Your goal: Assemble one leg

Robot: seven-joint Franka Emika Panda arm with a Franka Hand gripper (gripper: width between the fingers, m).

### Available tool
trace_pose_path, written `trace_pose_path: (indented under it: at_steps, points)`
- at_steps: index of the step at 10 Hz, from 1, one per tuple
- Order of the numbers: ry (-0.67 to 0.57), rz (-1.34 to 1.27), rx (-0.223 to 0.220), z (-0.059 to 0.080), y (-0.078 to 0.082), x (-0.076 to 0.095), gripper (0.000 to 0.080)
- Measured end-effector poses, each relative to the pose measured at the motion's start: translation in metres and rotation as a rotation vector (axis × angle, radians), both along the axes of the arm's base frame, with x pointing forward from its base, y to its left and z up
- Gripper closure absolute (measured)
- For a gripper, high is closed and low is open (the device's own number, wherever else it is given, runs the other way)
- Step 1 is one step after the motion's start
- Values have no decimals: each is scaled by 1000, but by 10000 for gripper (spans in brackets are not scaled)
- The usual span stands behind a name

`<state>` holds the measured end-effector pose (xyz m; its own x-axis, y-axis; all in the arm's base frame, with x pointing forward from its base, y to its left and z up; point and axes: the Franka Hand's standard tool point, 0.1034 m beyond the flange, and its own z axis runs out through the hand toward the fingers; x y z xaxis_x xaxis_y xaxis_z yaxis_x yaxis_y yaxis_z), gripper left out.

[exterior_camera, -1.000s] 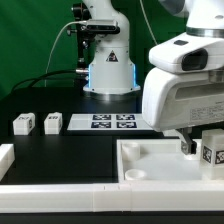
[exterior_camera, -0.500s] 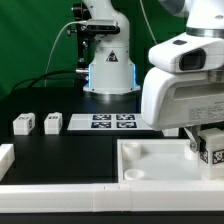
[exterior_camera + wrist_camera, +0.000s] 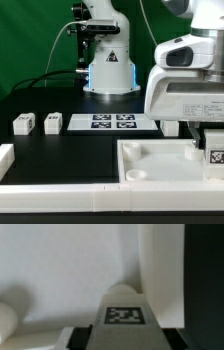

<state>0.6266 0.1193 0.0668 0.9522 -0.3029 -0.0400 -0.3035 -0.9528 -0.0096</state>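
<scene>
one leg (image 3: 213,152) sits clamped between the fingers (image 3: 204,148) at the exterior view's right, low over the white tray (image 3: 150,160), its tag facing outward. the wrist view shows the same leg (image 3: 124,314) pinched near its top with the tray wall (image 3: 160,263) just beyond, which suggests it is being turned in a corner socket. three more loose legs (image 3: 24,124) and (image 3: 52,123) wait on the table (image 3: 70,150), apart from the tray, beside the marker board (image 3: 112,122).
</scene>
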Motion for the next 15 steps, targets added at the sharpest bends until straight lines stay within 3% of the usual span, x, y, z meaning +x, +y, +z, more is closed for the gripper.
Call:
trace_pose_path:
  at_steps: [7,9,12,13,14,15]
  points:
    - [22,-929,-18,0,7,0,506]
    - [34,-1108,-13,0,7,0,506]
    - [35,-1110,-13,0,7,0,506]
    - [35,-1101,-12,0,8,0,288]
    - [34,-1060,-10,0,8,0,288]
    - [32,-1032,-9,0,8,0,180]
